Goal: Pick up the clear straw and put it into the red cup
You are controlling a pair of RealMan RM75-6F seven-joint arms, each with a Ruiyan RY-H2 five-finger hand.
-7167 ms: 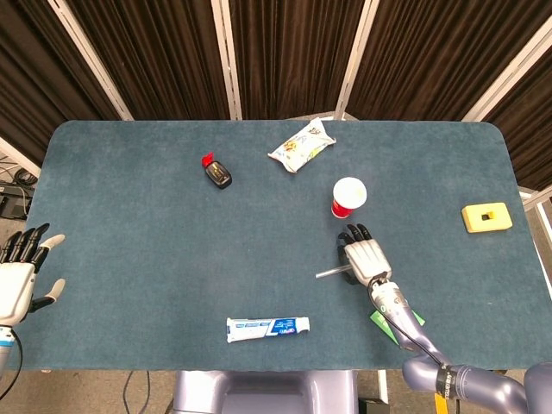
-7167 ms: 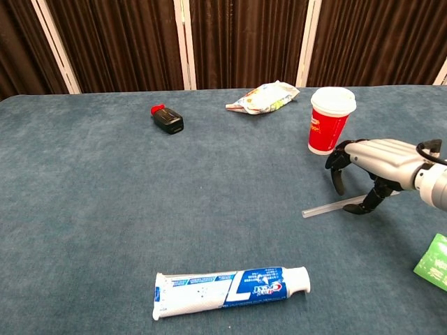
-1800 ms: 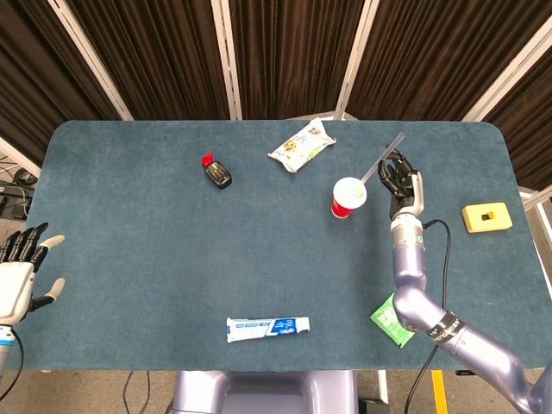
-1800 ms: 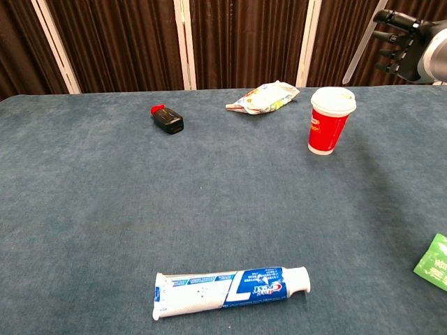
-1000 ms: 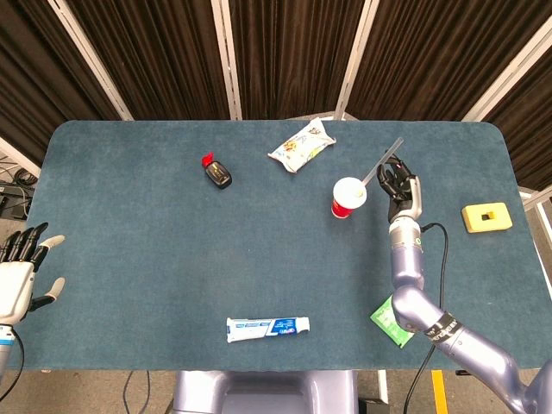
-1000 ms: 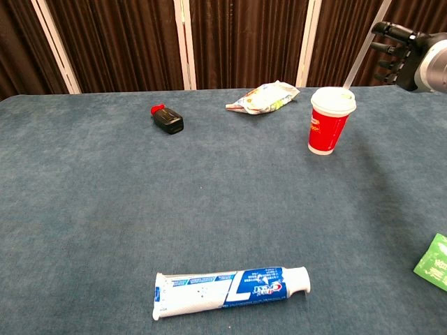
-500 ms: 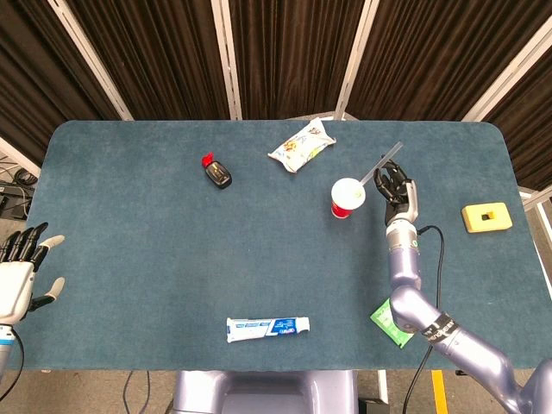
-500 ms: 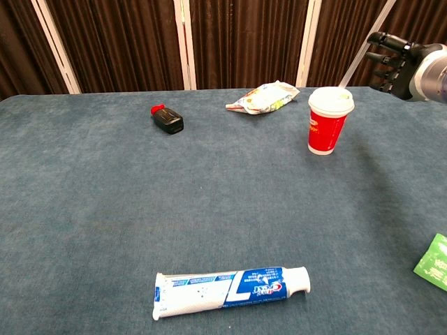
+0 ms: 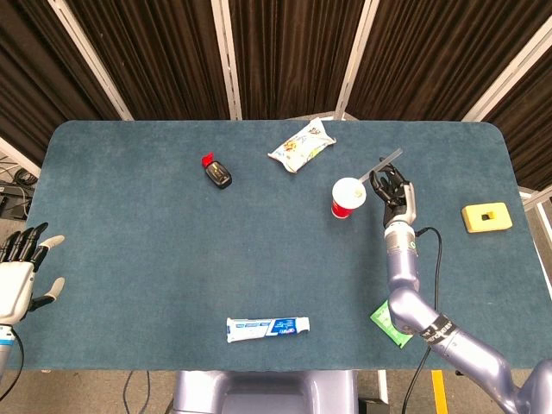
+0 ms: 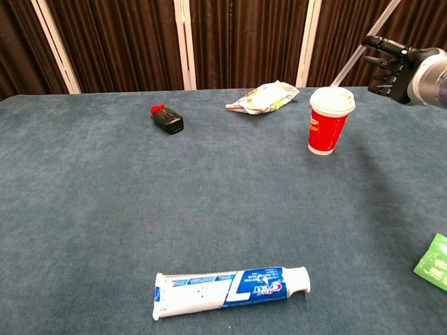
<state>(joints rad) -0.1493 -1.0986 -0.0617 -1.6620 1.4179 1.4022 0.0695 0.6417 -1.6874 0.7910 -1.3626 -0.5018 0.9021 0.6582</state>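
1. My right hand (image 10: 394,61) is raised above the worktop (image 9: 129,224), just to the right of the red cup (image 10: 328,120), and it grasps the clear straw (image 10: 360,50) between its fingers.
2. The straw is tilted: its lower end sits at the white lid of the cup, and its upper end rises away to the right, past my hand. Whether the tip is inside the lid opening I cannot tell.
3. The cup stands upright on the worktop, near the snack packet (image 9: 301,144).
4. My left hand (image 9: 19,278) rests off the left edge of the worktop, fingers spread, holding nothing.
5. A small black bottle with a red cap (image 9: 216,172) lies well to the left of the packet.
6. A toothpaste tube (image 9: 267,327) lies near the front edge.
7. A green packet (image 9: 388,321) lies by my right arm, and a yellow block (image 9: 486,217) sits near the right edge.
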